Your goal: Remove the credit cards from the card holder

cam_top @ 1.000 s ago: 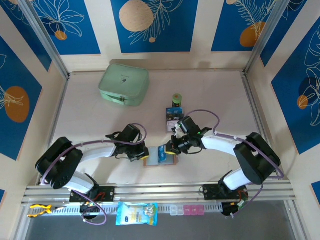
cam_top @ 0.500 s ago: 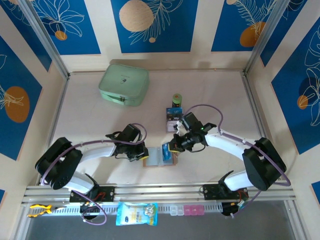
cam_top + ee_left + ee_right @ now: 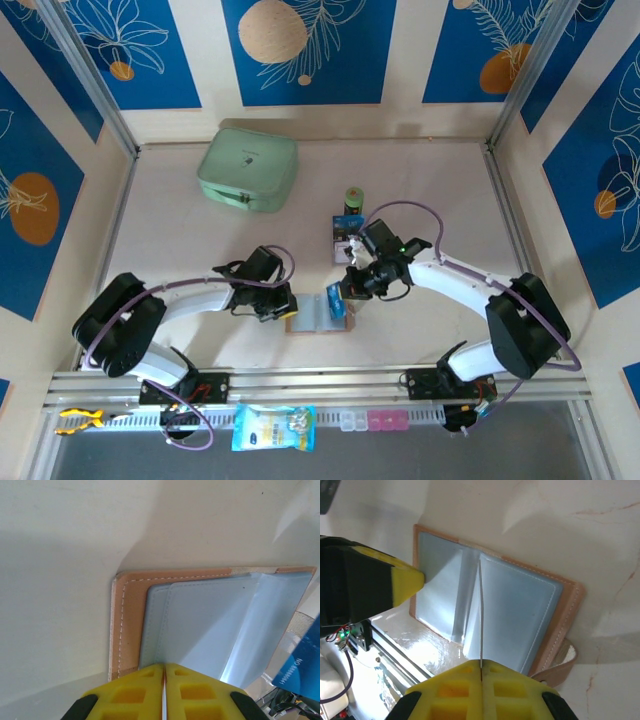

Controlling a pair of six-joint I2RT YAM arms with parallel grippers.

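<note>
Nearest me, on the rail by the arm bases, a blue packet (image 3: 273, 427) lies flat. Just beyond it the holder (image 3: 308, 320) sits open on the table (image 3: 170, 230) between the two arms, pale grey-blue panels facing up and the tan border showing all round.

My left gripper (image 3: 287, 307) is at the holder's left edge. On the left wrist camera its yellow fingers (image 3: 130, 695) are pressed together with the edge of the holder (image 3: 200, 620) pinched between them. From the right wrist view the left gripper's yellow tip (image 3: 405, 580) rests against the pale panel.

My right gripper (image 3: 345, 292) is over the holder's right half, fingers clamped tight on one blue card (image 3: 335, 300). On the right wrist camera that card (image 3: 481, 615) runs edge-on, a thin line out from the gripper (image 3: 481, 672) across the fold of the holder (image 3: 515, 610). I can't tell whether its far end touches the holder. The holder's tab (image 3: 565, 660) curls out beside my fingers. The left wrist camera catches a corner of the card (image 3: 300, 665) past the holder's far side.

Further out, more cards (image 3: 347, 235) lie flat on the table just behind the right gripper, with a green cylinder (image 3: 353, 198) upright just beyond them. Farthest back and to the left is a mint case (image 3: 248, 168), well apart from everything else.
</note>
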